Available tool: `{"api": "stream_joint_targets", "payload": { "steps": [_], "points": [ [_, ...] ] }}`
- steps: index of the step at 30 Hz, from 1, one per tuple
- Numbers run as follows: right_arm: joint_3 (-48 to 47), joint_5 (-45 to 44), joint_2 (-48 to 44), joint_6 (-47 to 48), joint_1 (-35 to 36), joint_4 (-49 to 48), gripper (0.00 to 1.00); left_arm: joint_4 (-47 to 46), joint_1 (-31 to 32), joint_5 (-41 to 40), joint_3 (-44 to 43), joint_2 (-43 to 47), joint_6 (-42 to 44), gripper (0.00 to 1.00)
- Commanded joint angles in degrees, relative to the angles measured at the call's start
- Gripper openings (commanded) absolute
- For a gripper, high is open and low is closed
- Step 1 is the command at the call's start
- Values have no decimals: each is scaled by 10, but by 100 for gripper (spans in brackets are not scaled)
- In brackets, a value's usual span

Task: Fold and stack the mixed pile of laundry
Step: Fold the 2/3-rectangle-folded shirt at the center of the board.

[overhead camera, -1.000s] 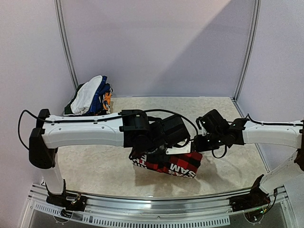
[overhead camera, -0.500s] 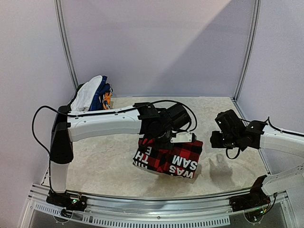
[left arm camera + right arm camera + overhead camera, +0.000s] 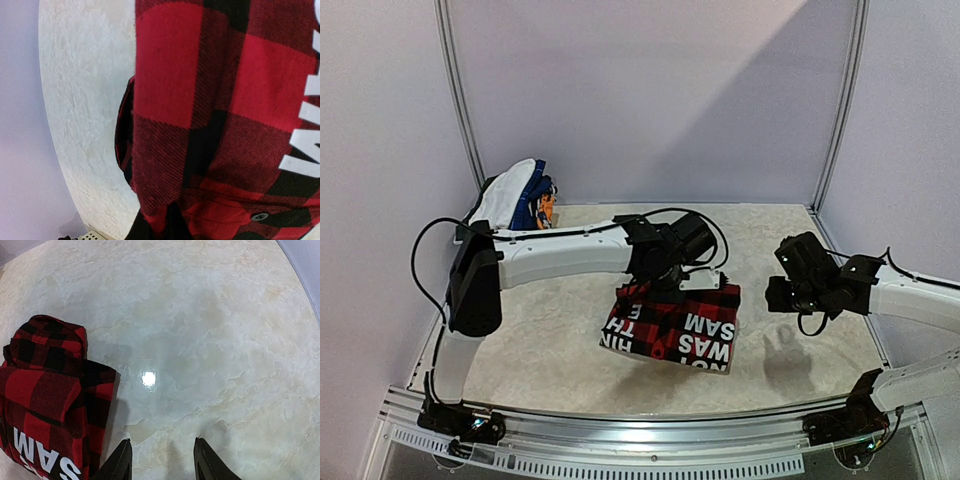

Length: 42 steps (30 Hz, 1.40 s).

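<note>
Left hand (image 3: pixel 672 283): pressed together on the upper edge of the plaid shirt (image 3: pixel 675 328). The garment hangs below it as a folded bundle. In the left wrist view the red-and-black cloth (image 3: pixel 210 125) fills most of the picture, and the dark fingertips can be made out at the bottom centre.

Right hand (image 3: pixel 161 462): fingers partly spread, nothing between them, only bare surface (image 3: pixel 210 340) beneath.

Position: the shirt is over the middle of the surface. The shadow under it suggests it is carried clear or barely touching. Its long axis runs roughly 9 to 3 o'clock in the overhead view, with the white lettering on the near face. The rest of the laundry pile (image 3: pixel 515 200) sits in the far left corner, at about 10 o'clock from the shirt and well apart.

Governing relation: the shirt lies at 9 o'clock from the right hand, near but apart. The left arm alone carries it, so setting it down for stacking appears to fall to that arm.
</note>
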State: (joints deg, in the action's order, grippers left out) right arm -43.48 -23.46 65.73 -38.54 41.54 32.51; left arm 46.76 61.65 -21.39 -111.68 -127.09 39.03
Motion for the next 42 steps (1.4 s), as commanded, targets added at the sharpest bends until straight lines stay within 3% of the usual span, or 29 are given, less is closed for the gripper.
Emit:
{"api": "stream_joint_targets", "payload": {
  "steps": [1,15,17,22,27,32,37,42],
  "points": [
    [6,-7,0,0,-5,5,43,-31,-19,12,-15,-18,19,0],
    [2,4,10,4,-5,2,42,-83,-37,3,-9,-55,16,0],
    [2,5,10,4,-4,2,43,-96,-39,-3,-4,-56,10,5],
    [0,16,12,8,-4,-10,43,-194,-47,-36,38,-38,-10,37],
    [-13,33,19,18,-5,-21,43,-256,-53,-66,76,-2,-51,60],
    [-26,77,27,34,-4,-51,42,-281,-51,-110,119,62,-128,66],
    [-31,183,45,54,-4,-129,43,-271,-50,-108,177,140,-228,70],
    [-52,282,99,62,-4,-197,41,-260,-50,-34,239,206,-305,63]
  ]
}}
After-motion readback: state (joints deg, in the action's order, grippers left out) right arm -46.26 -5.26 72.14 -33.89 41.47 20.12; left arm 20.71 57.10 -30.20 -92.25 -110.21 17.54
